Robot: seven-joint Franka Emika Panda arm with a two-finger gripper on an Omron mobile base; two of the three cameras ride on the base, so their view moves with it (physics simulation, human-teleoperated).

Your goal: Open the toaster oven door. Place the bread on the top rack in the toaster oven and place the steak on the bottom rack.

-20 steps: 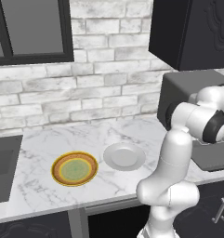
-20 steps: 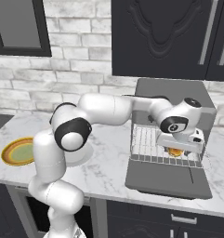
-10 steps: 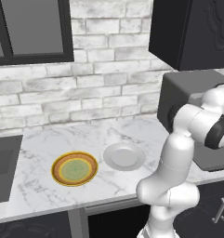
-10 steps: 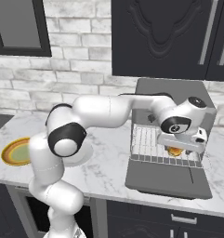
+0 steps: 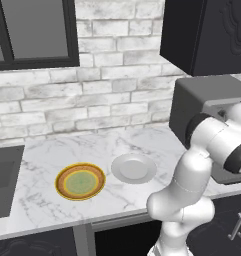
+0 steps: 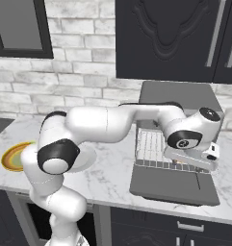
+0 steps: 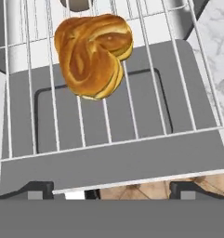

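The toaster oven (image 6: 177, 98) stands on the counter with the toaster oven door (image 6: 175, 185) folded down flat. A silver wire rack (image 6: 148, 146) is drawn out over the door; I cannot tell if it is the top rack or the bottom rack. The golden-brown bread (image 7: 92, 56) lies on this rack (image 7: 178, 135), above the door's window (image 7: 132, 111). My gripper (image 7: 113, 189) is open just in front of the bread, with nothing between its fingers. In the right base view the gripper (image 6: 192, 161) hovers over the rack's right front. The steak is out of view.
A white plate (image 5: 133, 167) and an orange-rimmed plate (image 5: 80, 181) sit on the marble counter left of the toaster oven (image 5: 202, 107). A dark sink (image 5: 2, 180) is at the far left. Black wall cabinets (image 6: 180, 38) hang above the oven.
The hand has shifted slightly outward along the rack and now hides most of the bread in the right base view. The bread stays on the rack, and the jaws remain open.
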